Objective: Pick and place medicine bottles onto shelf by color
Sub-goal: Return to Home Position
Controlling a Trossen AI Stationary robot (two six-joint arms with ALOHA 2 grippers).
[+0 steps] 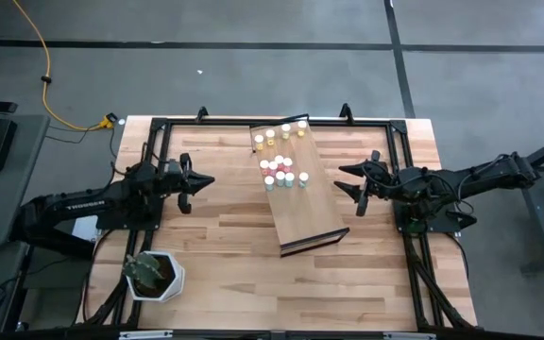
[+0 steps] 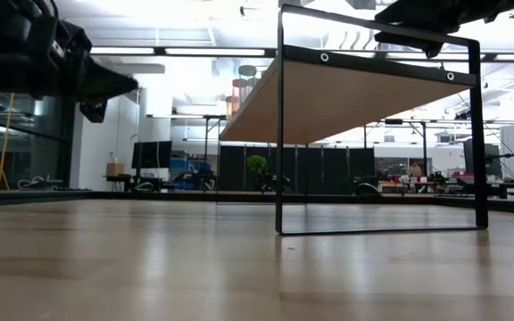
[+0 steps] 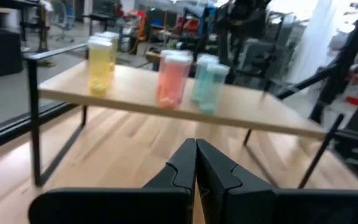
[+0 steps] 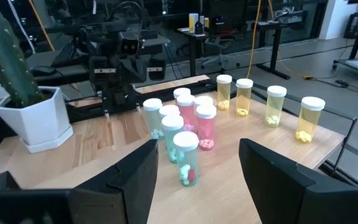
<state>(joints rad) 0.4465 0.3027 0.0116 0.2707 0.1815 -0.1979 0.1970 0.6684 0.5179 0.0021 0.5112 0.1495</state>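
The shelf (image 1: 305, 212) is a long light-wood board on dark frame legs (image 2: 377, 227) that stand on the table's middle, turned at a slant. On its far half stand the medicine bottles, all white-capped: a row of yellow ones (image 1: 280, 131) (image 4: 275, 106), a pink cluster (image 1: 272, 165) (image 4: 205, 127) and teal ones (image 1: 287, 179) (image 4: 185, 158). My left gripper (image 1: 206, 180) (image 3: 196, 162) is shut and empty, level, left of the shelf and pointing at it. My right gripper (image 1: 340, 179) (image 4: 197, 168) hangs open to the right of the shelf, facing the bottles.
A cactus in a white pot (image 1: 154, 274) (image 4: 33, 118) stands near the table's near left corner. Dark frame rails (image 1: 159, 127) run along the table's edges. The near half of the shelf board (image 1: 310, 227) is bare wood.
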